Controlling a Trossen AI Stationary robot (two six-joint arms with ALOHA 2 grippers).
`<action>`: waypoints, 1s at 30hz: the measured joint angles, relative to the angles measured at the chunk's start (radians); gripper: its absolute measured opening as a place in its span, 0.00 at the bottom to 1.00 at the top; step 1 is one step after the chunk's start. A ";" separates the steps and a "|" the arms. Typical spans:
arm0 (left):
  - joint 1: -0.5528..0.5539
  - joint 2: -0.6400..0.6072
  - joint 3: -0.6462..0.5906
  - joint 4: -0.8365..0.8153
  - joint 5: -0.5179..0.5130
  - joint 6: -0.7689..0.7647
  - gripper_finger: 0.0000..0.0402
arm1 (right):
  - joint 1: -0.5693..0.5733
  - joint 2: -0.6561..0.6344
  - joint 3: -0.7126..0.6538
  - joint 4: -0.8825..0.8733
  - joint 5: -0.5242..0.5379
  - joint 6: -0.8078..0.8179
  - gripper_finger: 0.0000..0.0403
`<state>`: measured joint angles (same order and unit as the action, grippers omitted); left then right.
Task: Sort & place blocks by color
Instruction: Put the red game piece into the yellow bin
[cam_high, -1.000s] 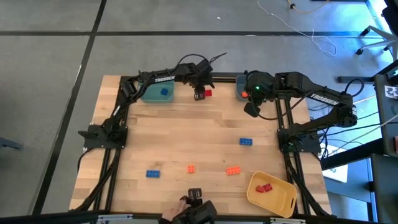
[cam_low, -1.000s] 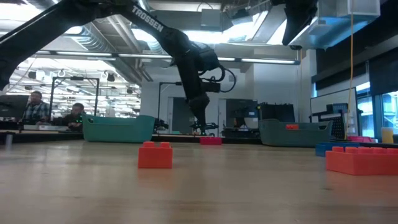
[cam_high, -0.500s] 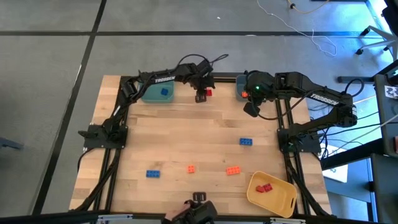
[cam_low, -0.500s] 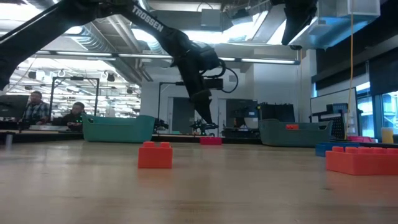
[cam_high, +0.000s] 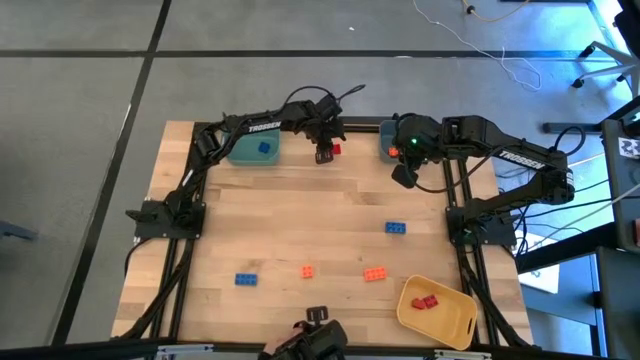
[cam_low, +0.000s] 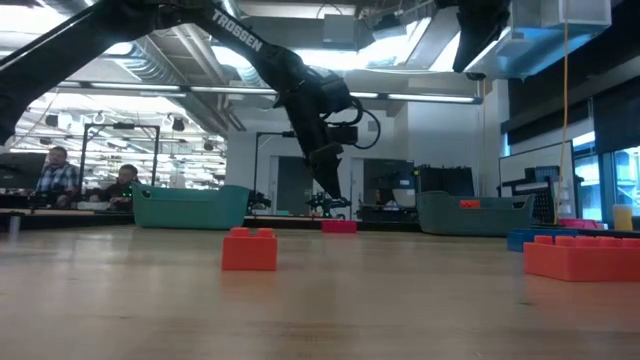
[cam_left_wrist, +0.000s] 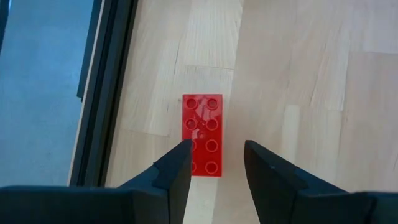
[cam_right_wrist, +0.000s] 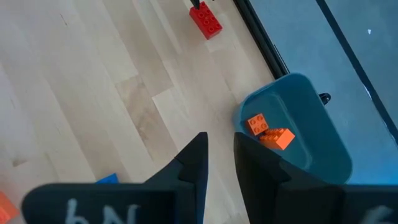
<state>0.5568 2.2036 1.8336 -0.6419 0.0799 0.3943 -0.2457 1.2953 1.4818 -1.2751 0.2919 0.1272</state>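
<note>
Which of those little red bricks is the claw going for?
The oblong red studded brick lying on the table's far edge, under the left gripper; the other red ones sit in the yellow bin.

One end of red block (cam_left_wrist: 203, 135) partly hidden by a left gripper (cam_left_wrist: 214, 163) finger, blue block (cam_right_wrist: 107, 180) mostly behind the right gripper (cam_right_wrist: 219, 152), orange block (cam_right_wrist: 5, 206) cut by frame edge.

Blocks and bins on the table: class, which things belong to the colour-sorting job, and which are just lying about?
Part of the job:
- red block under the left end effector
- loose blue blocks
- loose orange blocks
- teal bin, grey-blue bin, yellow bin

Just lying about:
- white cable on the floor
- office chair base
</note>
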 joint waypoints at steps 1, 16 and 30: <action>0.000 0.000 0.000 0.000 0.000 0.000 0.35 | 0.000 0.000 0.000 0.000 0.000 -0.001 0.19; -0.010 -0.002 0.000 -0.001 0.013 -0.002 0.35 | 0.000 0.000 0.000 0.000 -0.001 -0.001 0.19; 0.013 -0.002 0.000 0.015 0.043 -0.105 0.35 | 0.000 0.000 0.000 0.000 -0.001 0.000 0.19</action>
<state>0.5697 2.2021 1.8339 -0.6266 0.1229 0.2893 -0.2455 1.2949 1.4817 -1.2751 0.2911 0.1267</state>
